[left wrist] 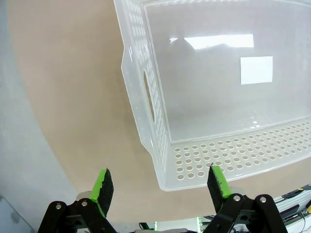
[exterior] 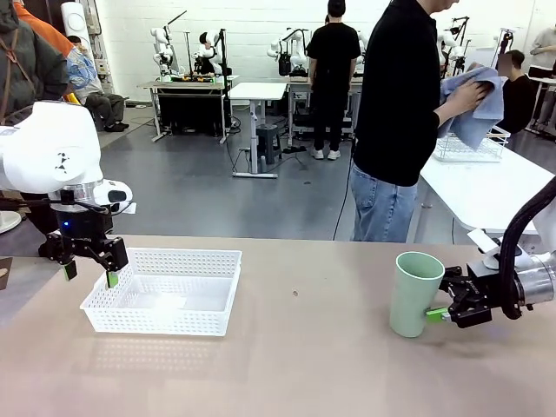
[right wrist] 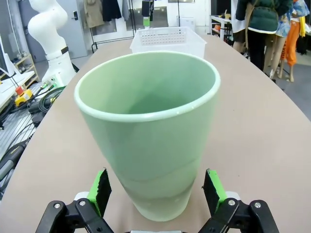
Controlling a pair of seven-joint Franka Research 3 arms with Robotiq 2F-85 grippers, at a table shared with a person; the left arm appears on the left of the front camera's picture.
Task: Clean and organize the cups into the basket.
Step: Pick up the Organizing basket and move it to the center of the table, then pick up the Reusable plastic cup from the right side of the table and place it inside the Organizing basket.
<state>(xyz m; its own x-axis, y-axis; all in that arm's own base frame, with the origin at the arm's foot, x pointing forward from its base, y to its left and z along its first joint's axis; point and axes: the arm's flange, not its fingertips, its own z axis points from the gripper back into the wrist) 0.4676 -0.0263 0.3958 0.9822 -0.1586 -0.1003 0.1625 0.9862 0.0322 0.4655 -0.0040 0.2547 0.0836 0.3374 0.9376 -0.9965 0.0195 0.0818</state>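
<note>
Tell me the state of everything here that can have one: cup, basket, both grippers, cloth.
Mint cup: upright on the table, mouth up, empty.
Basket: upright on the table, no cups inside.
Left gripper: open, over the basket's left edge.
Right gripper: open, straddling the cup's base.
Blue cloth: bunched in the person's hands.

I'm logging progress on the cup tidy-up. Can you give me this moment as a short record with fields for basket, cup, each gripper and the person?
Basket: white, left side of the table, empty
Cup: pale green, upright, right side of the table, outside the basket
Left gripper: open, above the basket's left edge, holding nothing
Right gripper: open, fingers either side of the cup's lower part, not closed on it
Person: far side, hands on a blue-grey cloth
</note>
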